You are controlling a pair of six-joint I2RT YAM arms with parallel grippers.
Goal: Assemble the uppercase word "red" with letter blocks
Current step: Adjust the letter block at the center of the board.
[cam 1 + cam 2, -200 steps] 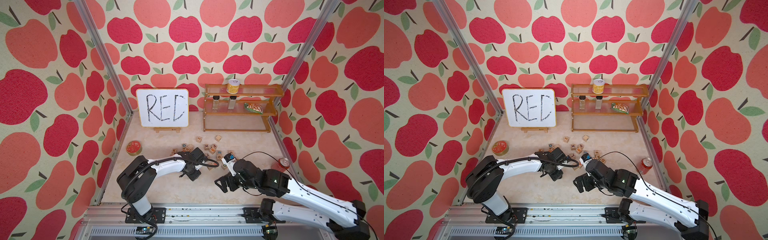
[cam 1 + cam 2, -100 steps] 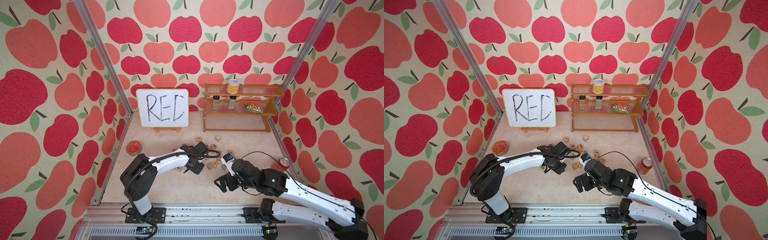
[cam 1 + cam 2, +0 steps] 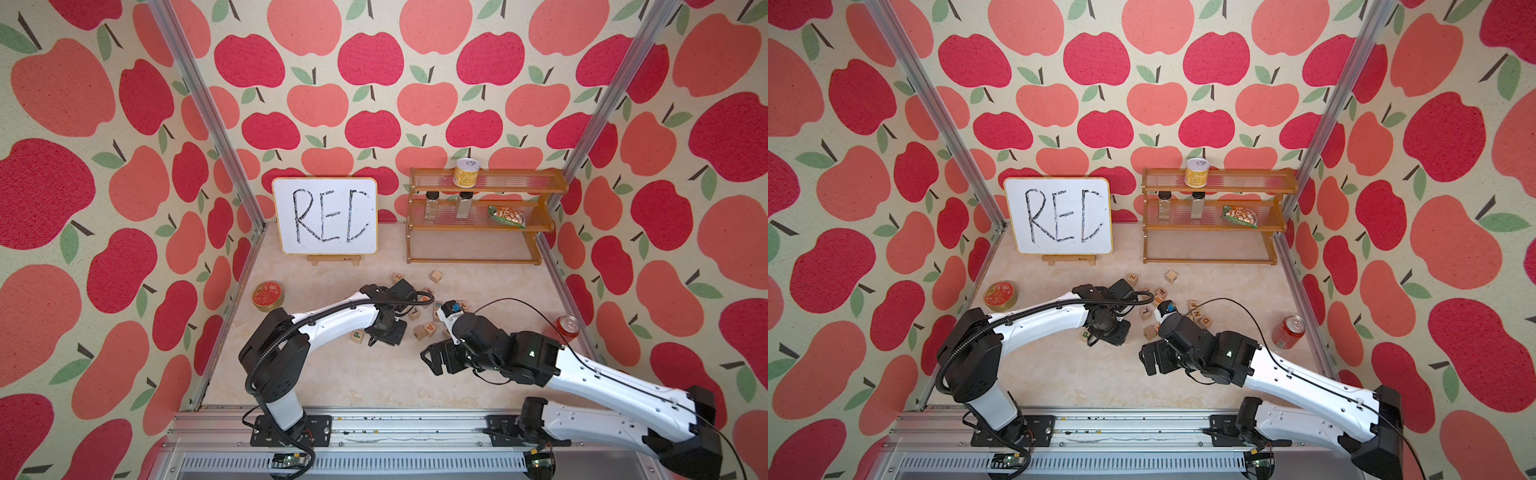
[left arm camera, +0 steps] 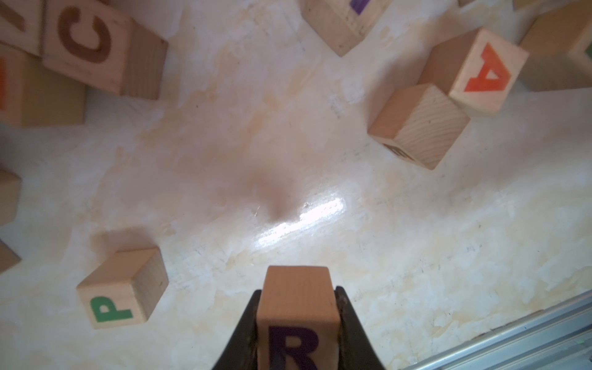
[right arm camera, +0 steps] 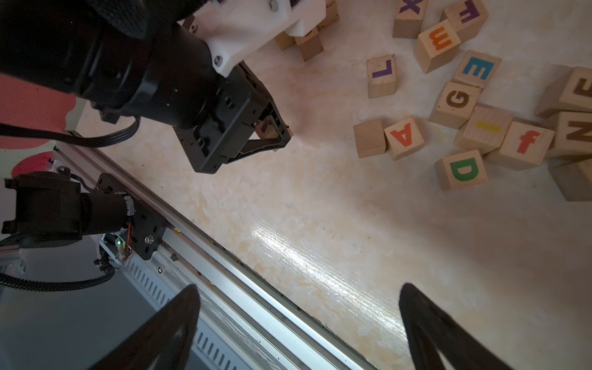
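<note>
— What stands at the back?
— A white board with black handwritten letters (image 3: 325,216), and beside it a brown wooden two-tier rack (image 3: 536,227) with a yellow can (image 3: 466,172) on top.
— And the blocks?
— Pale wooden letter cubes (image 3: 436,276) lie scattered mid-table, between the two arms. The left gripper (image 3: 378,338) points down just beside a cube with a green P (image 3: 357,336). The right gripper (image 3: 436,365) is over bare table, near a cube with an orange-red A (image 3: 430,328).

Top views: stereo pair, high at front, tilted down over whole counter (image 3: 374,374) toward back wall (image 3: 374,104). Wrist cams: close, facing down at counter; both catch red A block (image 4: 487,73).
</note>
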